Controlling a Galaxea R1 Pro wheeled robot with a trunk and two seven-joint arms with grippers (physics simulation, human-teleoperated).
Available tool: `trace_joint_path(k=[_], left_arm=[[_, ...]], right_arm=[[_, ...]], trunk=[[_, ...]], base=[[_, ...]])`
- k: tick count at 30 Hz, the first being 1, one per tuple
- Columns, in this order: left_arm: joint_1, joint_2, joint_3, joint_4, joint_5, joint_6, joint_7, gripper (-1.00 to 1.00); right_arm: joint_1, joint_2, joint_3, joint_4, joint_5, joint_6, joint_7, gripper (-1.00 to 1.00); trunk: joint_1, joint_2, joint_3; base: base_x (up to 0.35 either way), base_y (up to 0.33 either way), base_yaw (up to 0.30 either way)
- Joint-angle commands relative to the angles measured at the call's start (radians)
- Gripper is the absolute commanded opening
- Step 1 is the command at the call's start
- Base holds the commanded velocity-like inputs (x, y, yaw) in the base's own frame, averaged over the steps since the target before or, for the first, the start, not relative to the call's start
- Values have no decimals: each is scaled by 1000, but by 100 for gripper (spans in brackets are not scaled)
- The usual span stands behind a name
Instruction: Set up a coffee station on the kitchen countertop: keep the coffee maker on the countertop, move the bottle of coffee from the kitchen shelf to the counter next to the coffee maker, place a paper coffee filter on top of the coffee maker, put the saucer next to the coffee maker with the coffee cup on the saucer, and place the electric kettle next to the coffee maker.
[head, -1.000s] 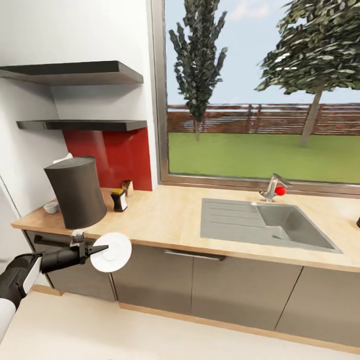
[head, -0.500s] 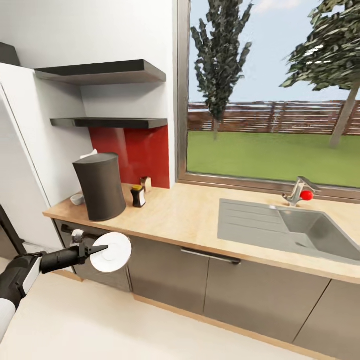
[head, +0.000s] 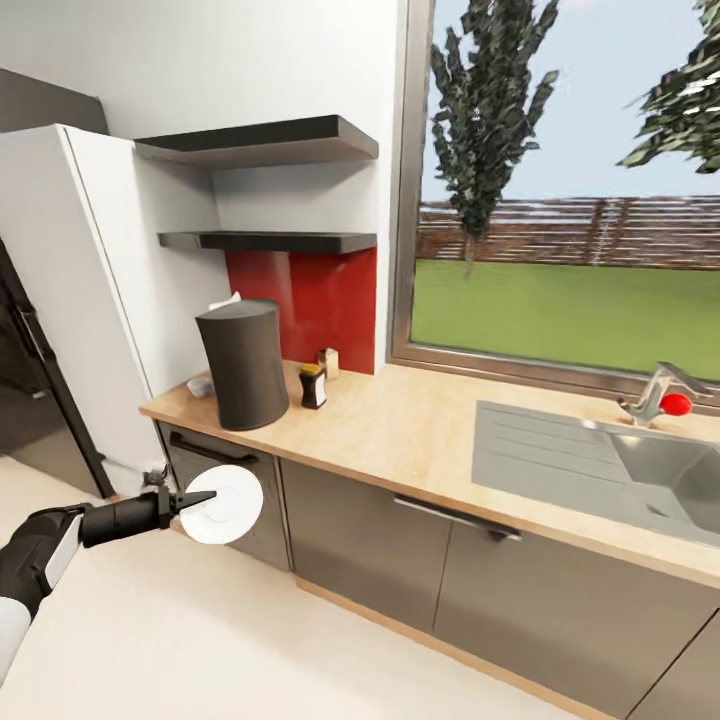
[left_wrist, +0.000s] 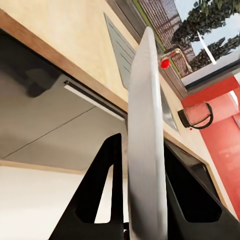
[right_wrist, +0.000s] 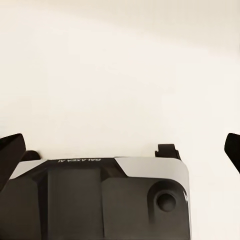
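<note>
The saucer (head: 222, 504), a small white round plate, is held on edge in the left pincer (head: 196, 499), in the air in front of the grey cabinet fronts (head: 400, 560) and below the level of the desk (head: 420, 430); in the left wrist view the saucer (left_wrist: 146, 145) stands edge-on between the two black fingers (left_wrist: 102, 185), which are clenched against its two faces. The left arm (head: 60, 540) reaches in from the lower left over the pale floor (head: 200, 640). On the desk, near its left end, stands the coffee maker (head: 243, 363), seen as a tall dark body with a pale piece showing at its top rear. Just beside it, toward the window, is the bottle of coffee (head: 313, 386) with its yellow cap, and a second small container (head: 328, 362) stands close behind that, against the red splashback (head: 310, 300). A small white vessel (head: 200, 386) sits on the far side of the coffee maker, partly hidden; what it is cannot be told. Two dark wall shelves (head: 270, 190) hang above. Farther right the steel sink (head: 600, 470) is inset in the desk, with a tap bearing a red knob (head: 676, 403). A white refrigerator (head: 70, 290) stands left of the desk. In the right wrist view the right pincer (right_wrist: 120, 145) is released, its dark fingertips (right_wrist: 11, 150) spread wide over pale floor.
</note>
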Motion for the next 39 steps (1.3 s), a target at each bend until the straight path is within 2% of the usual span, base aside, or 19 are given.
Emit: trace_joint_path(k=[1, 16, 26, 39], left_arm=[[-1, 0, 0, 0, 1, 7, -1, -100], [-1, 2, 1, 2, -2, 7, 5, -100], [-1, 15, 2, 4, -6, 6, 10, -100], [-1, 17, 2, 4, -6, 6, 11, -100]], right_arm=[[-1, -1, 8, -2, -10, 5, 2, 100], [-1, -1, 8, -3, -10, 6, -42, 100], [-1, 0, 8, -3, -10, 6, -44, 100], [-1, -1, 8, -3, -9, 6, -44, 100]], trunk=[[1, -2, -3], [1, -2, -14], [1, -2, -22], [1, -2, -33]], base=[[0, 0, 245], [0, 0, 245], [0, 0, 245], [0, 0, 245]])
